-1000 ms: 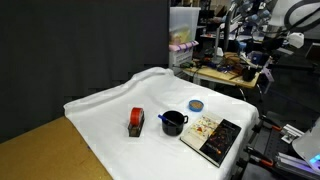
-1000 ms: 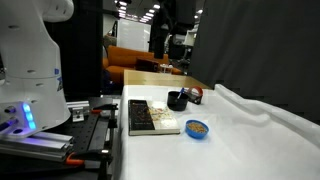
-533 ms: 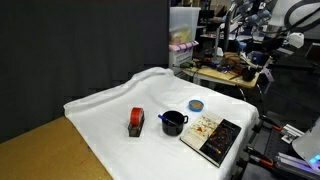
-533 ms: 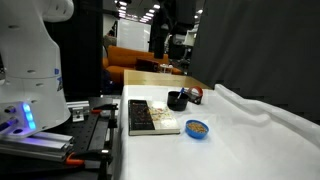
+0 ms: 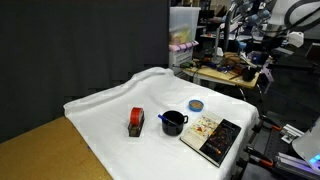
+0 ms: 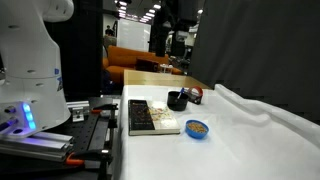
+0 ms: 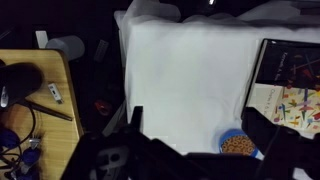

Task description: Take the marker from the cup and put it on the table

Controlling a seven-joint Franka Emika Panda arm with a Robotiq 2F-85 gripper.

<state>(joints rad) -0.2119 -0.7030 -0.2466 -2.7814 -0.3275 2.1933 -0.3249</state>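
Observation:
The dark cup [image 5: 174, 122] stands on the white-draped table [image 5: 108, 105], between a red-and-black block and a book; it also shows near the table's far end [image 6: 177, 100]. The marker shows in the cup in both exterior views. In the wrist view my gripper [image 7: 198, 132] hangs high above the cloth [image 7: 190, 70], open, with nothing between its dark fingers [image 7: 135, 122]. Neither cup nor marker shows in the wrist view. The gripper itself does not show clearly in the exterior views.
A red-and-black block [image 5: 135, 121] sits beside the cup. A small blue disc [image 5: 196, 104] [image 7: 238, 146] and a book [image 5: 213, 136] [image 7: 296, 85] lie near the table's edge. A bare wooden corner [image 5: 40, 150] shows. The robot's base [image 6: 30, 60] stands beside the table.

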